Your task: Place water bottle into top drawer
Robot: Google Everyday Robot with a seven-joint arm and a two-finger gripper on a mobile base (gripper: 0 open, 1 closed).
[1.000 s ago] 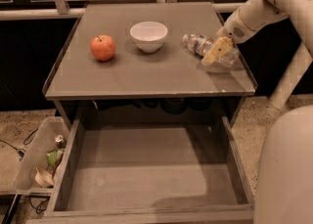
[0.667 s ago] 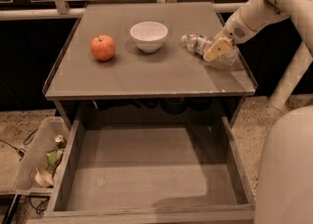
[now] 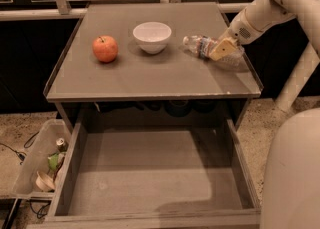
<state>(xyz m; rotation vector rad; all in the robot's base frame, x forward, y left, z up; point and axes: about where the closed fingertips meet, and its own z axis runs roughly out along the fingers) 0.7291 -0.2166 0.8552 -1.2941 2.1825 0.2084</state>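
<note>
The water bottle (image 3: 201, 46) lies on its side at the right of the grey table top (image 3: 150, 79), white cap pointing left towards the bowl. My gripper (image 3: 223, 50) reaches in from the upper right and is closed around the bottle's rear half, with one tan finger (image 3: 222, 49) across its near side. The bottle rests on or just above the table. The top drawer (image 3: 150, 175) is pulled out wide below the table, with a bare bottom and nothing in it.
A red apple (image 3: 105, 49) and a white bowl (image 3: 152, 37) sit on the table left of the bottle. A translucent bin of trash (image 3: 36, 159) stands on the floor left of the drawer. My white body (image 3: 292, 173) fills the lower right.
The bottle has shifted slightly to the left with the gripper on it. The apple, the bowl and the drawer have not moved.
</note>
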